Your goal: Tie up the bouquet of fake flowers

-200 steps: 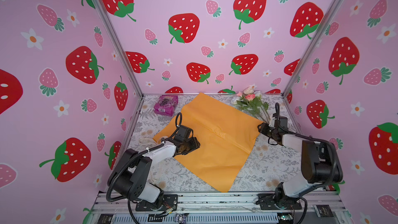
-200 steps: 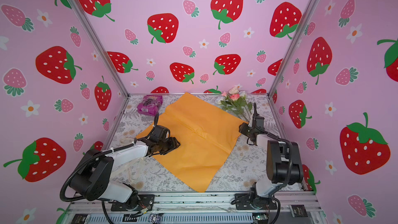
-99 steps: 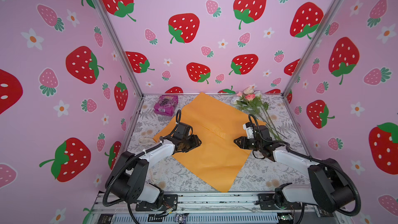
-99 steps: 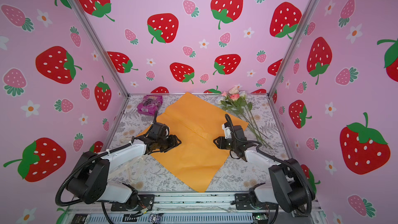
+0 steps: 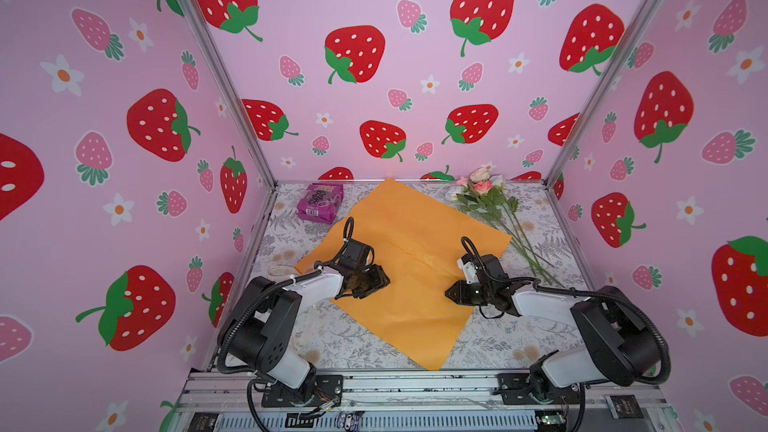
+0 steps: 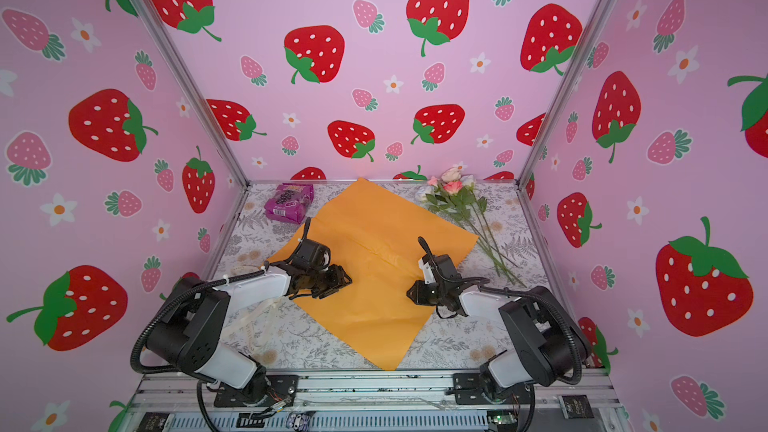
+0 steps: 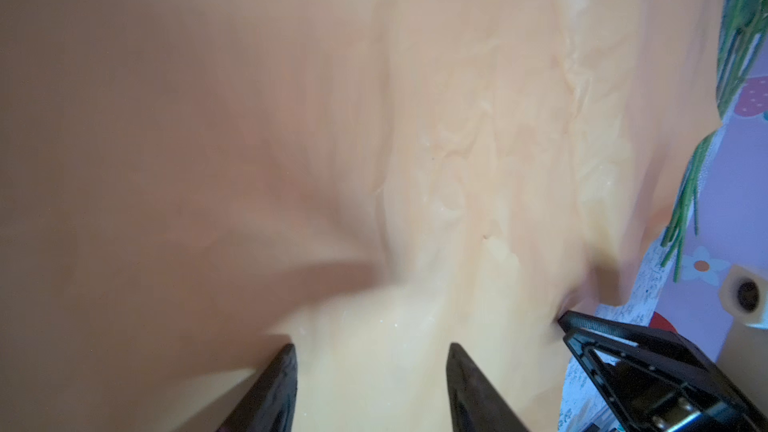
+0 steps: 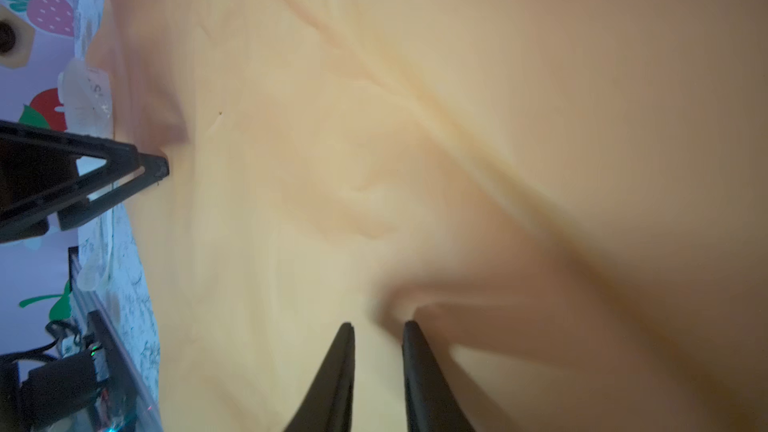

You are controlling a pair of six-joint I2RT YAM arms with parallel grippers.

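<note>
Left gripper [image 7: 372,351]: fingers about half spread, tips down on the orange paper [image 5: 415,234]. Nothing sits between them but the sheet, so I read it as a hold-down.

Right gripper [image 8: 379,324]: only a narrow slit between the fingers, with paper showing through. I can't tell if a fold is caught.

The two face each other on the near side of the sheet's crease, centre of both top views. My guess is they are squaring the paper to take the flowers.

Bouquet [image 5: 490,205]: lies loose on the table [image 5: 498,338], upper right, just beside the sheet's edge, untied and ungripped.

Purple packet [image 5: 320,202]: upper left, well apart.
</note>
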